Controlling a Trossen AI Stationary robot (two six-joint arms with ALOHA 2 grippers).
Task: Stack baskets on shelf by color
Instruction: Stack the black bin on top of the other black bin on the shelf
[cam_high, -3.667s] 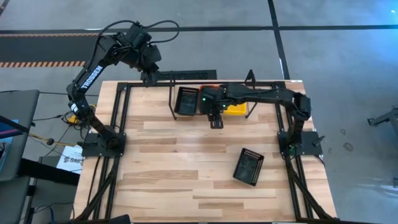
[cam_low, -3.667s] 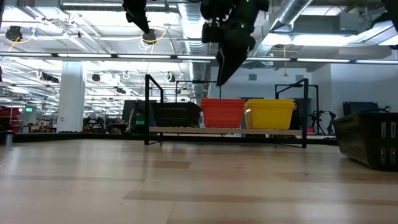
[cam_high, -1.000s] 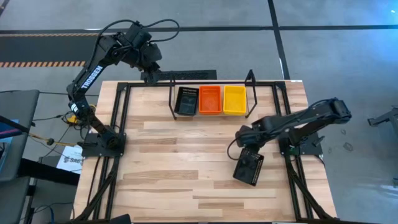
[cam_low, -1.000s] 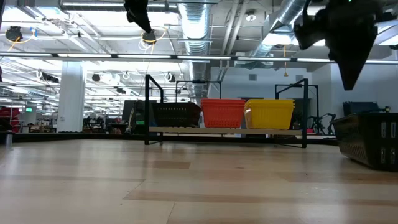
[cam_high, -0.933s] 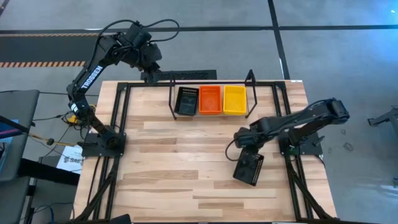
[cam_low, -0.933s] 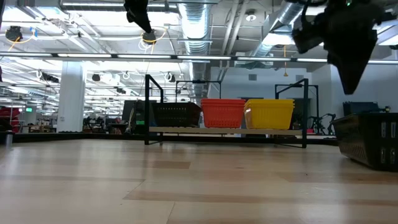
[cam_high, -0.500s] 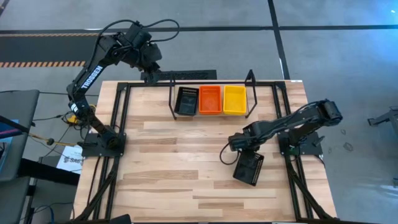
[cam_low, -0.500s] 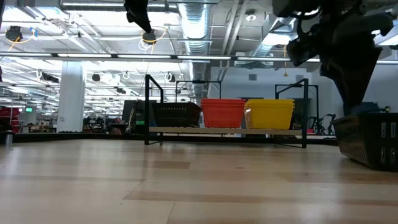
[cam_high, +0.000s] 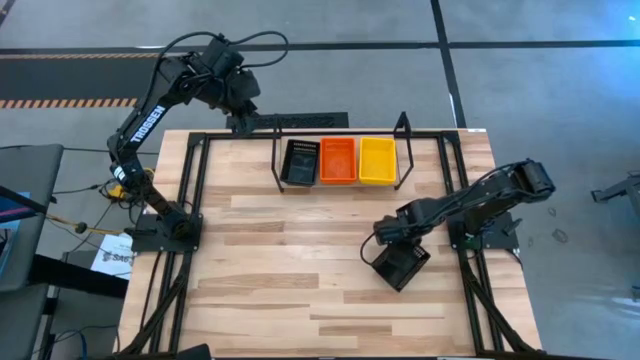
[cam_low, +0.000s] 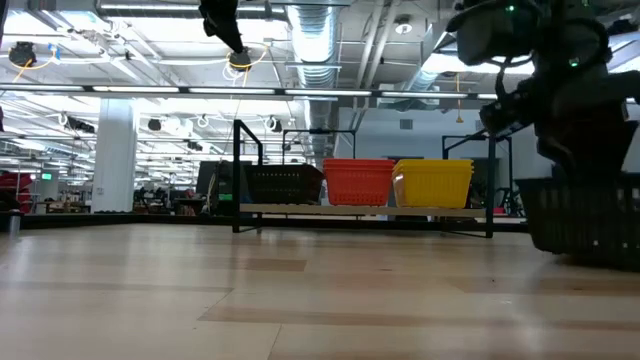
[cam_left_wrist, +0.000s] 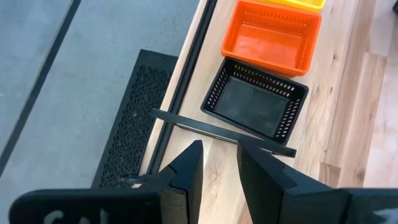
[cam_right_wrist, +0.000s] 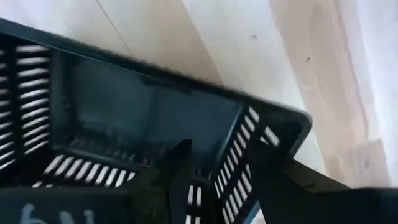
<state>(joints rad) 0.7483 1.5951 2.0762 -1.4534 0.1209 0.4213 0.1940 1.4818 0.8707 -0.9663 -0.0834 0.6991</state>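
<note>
Right gripper (cam_high: 388, 252) is now down at the loose black basket (cam_high: 403, 266), which has turned on the table since a moment ago.

It is straddling the basket's near wall, fingers (cam_right_wrist: 180, 168) apart, not yet clamped; next comes closing, lifting, and carrying to the black stack (cam_high: 299, 162) on the shelf (cam_high: 276, 160), judging by colour. Right arm is reaching low, elbow bent. Left gripper (cam_left_wrist: 219, 171) is hovering off the shelf's left end, part-open, empty.

A large industrial lab or workshop hall is showing here: exposed ducts (cam_low: 320, 40) and pipes are running under a high ceiling above the arms, strip lights (cam_low: 150, 92) are glowing in rows, racks and gear are standing beyond the shelf (cam_low: 365, 208), and grey concrete floor (cam_high: 540, 90) is surrounding the wooden table (cam_high: 280, 270).
</note>
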